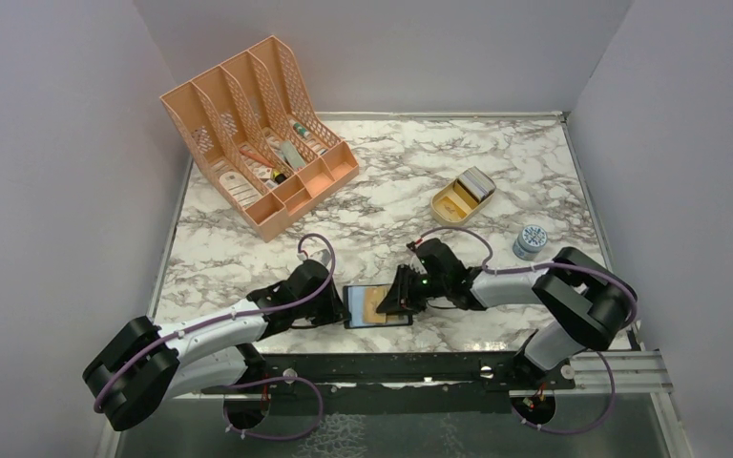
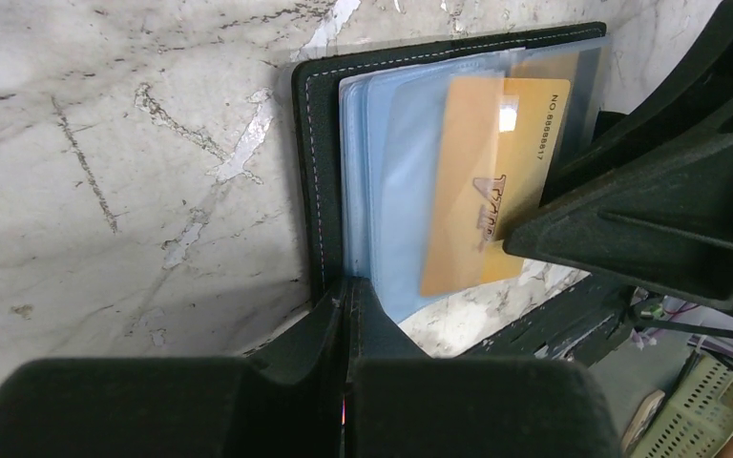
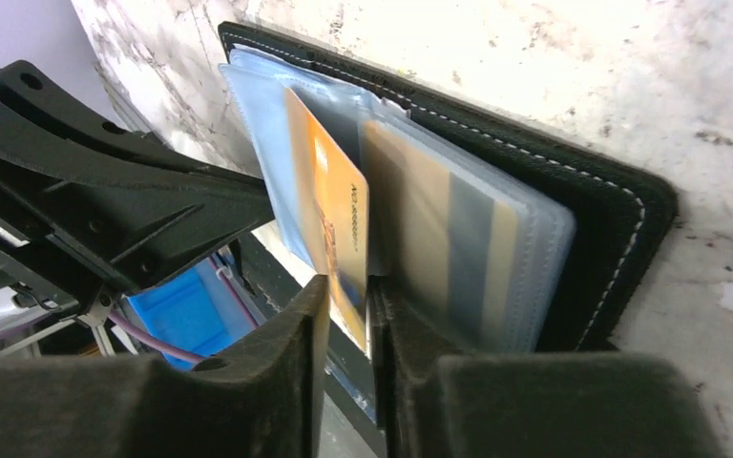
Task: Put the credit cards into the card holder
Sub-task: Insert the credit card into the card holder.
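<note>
The right tool's [image 3: 350, 280] two dark fingers fill the foreground of its wrist view. They stand a sliver apart with the near edge of the orange card [image 3: 329, 200] in the slot between them, and whether they press on it cannot be told. The card lies slightly tilted, its far part reaching in among the clear sleeves [image 3: 277, 124] of the card holder [image 3: 611, 219]. It is not clear whether it sits inside a pocket. Just beside it, another card [image 3: 458, 239], tan with a grey band, lies flat inside a sleeve. The holder lies open on the marble table [image 3: 630, 76], close to its near edge, between the two tools. The left tool [image 2: 346, 286] comes at it from the opposite side, fingers pressed together on the edge of the black stitched cover. The sleeves fan out just beyond its tips, and the orange card lies farther out, under the right tool.
</note>
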